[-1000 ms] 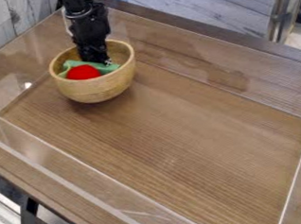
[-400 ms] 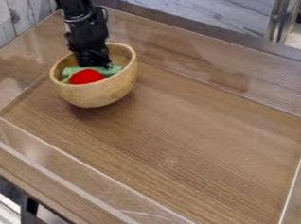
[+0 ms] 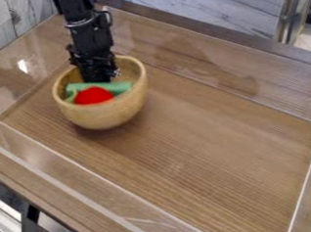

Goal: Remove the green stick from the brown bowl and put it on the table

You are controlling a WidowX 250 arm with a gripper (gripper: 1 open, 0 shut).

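A: While we look across the desk (image 3: 199, 135), what do we make of its edges and the free room?

B: We see low clear walls (image 3: 70, 186) running round the wood-grain top. The near wall crosses the lower left, and another rises along the right side. The brown bowl (image 3: 102, 93) sits toward the far left part of the desk, near the left wall but not touching it. From the bowl out to the right and toward us, the wood lies bare all the way to the walls.

A: And the gripper?

B: We find the gripper (image 3: 97, 70) hanging from the dark arm (image 3: 85, 28), pointing steeply down into the far side of the bowl. Its jaws are drawn together. Their tips sit right at the green stick (image 3: 85, 88), but we cannot make out whether they actually pinch it.

A: Where does the stick lie, then?

B: We see it inside the bowl, directly under the gripper and showing on both sides of it. A red ball (image 3: 95, 94) rests in the bowl too, just in front of the gripper and touching the stick.

A: Does the arm touch the bowl's rim?

B: We cannot tell; the arm hides the far rim.
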